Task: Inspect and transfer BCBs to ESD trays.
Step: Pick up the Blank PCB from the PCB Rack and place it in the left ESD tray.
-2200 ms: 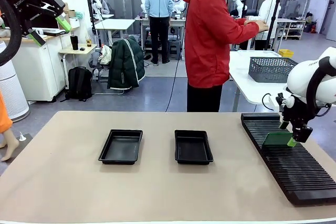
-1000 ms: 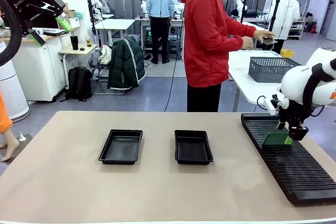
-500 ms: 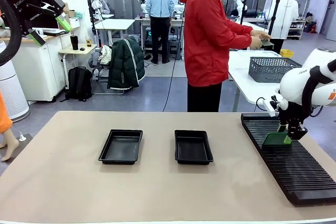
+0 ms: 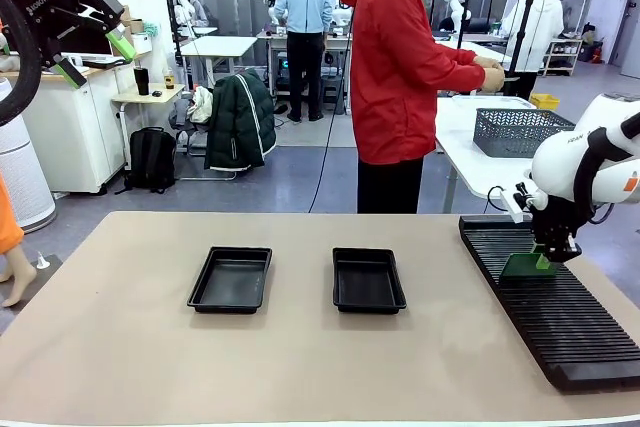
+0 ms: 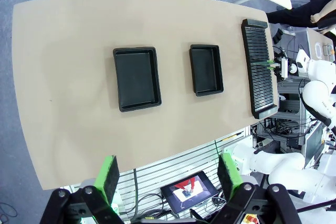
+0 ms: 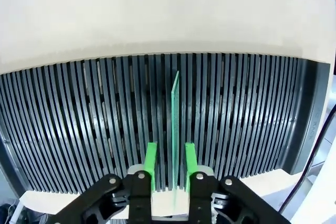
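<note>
Right claw (image 4: 545, 259) stands low over the long black ribbed slotted rack (image 4: 560, 327), its green pads (image 6: 150, 161) either side of the thin green rectangular circuit board (image 4: 522, 266). A slim gap shows at each face, so the claw is narrowly parted and not yet clamped. The board stands upright on edge in a slot directly under this claw. Left claw (image 4: 97, 59) hangs high and well away over the opposite end, jaws spread wide and empty. Well apart from the right claw, toward the middle of the matte beige counter (image 4: 300, 367), lie two shallow black plastic trays with flared rims (image 4: 231, 278) (image 4: 368, 280), side by side and bare. Beyond the counter the room has a grey floor. A person in a red hooded jacket (image 4: 400, 57) is turned toward a white side table bearing a grey mesh basket (image 4: 515, 131). From above, the left wrist view takes in the whole counter (image 5: 63, 77), both trays (image 5: 136, 77) (image 5: 206, 70), the rack (image 5: 257, 77) and a lit tablet (image 5: 189, 187) below the counter's near edge. The right wrist view gives the board (image 6: 175, 108) edge-on between the rack's ribs (image 6: 79, 114). White print on the left claw's body reads ROBOTIQ.
</note>
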{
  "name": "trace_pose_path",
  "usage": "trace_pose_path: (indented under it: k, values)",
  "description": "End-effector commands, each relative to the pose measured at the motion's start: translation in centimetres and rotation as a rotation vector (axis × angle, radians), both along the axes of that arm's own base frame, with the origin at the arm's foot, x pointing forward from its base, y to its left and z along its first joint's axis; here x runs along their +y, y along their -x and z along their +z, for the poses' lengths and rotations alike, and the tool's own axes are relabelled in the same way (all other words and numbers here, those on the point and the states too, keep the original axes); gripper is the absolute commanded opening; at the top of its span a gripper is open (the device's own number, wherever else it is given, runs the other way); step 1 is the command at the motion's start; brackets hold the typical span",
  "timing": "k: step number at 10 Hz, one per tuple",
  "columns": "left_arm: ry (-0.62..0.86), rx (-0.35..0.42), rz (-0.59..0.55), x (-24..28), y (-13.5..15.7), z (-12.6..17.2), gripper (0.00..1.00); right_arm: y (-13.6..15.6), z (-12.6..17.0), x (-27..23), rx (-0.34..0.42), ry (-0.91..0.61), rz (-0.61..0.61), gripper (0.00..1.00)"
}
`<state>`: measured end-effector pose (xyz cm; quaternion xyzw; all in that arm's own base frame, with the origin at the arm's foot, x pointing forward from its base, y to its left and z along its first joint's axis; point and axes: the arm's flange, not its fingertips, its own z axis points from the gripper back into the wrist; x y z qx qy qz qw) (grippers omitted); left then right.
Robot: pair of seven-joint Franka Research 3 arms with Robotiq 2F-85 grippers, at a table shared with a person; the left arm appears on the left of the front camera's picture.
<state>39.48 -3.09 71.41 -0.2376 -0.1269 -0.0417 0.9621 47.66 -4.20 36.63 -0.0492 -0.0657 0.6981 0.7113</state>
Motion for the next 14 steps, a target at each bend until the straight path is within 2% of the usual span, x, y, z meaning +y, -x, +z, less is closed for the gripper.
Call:
trace_pose_path:
  k: [1,3,4,5,9,11,14]
  values:
    - [0.002,0.0,0.001,0.1,0.0,0.0,1.0,-0.6,-0.6,0.0,-0.026,0.005,-0.028,0.16]
    - [0.002,0.0,0.001,0.1,0.0,0.0,1.0,-0.7,-0.7,-0.1,-0.027,0.005,-0.027,0.04]
    - [0.002,0.0,0.001,0.1,0.0,0.0,1.0,-0.7,-0.7,-0.1,-0.026,0.004,-0.027,0.06]
    - [0.002,0.0,0.001,0.1,0.0,0.0,1.0,-0.8,-0.6,-0.1,-0.023,0.004,-0.028,0.0]
    - [0.002,0.0,0.001,0.1,0.0,0.0,1.0,-0.8,0.6,-0.3,-0.037,0.002,-0.047,0.0]
    - [0.002,0.0,0.001,0.1,0.0,0.0,1.0,0.0,3.6,-0.2,-0.027,-0.006,-0.047,0.0]
    - [0.002,0.0,0.001,0.1,0.0,0.0,1.0,1.6,9.8,0.1,-0.026,0.023,-0.082,0.0]
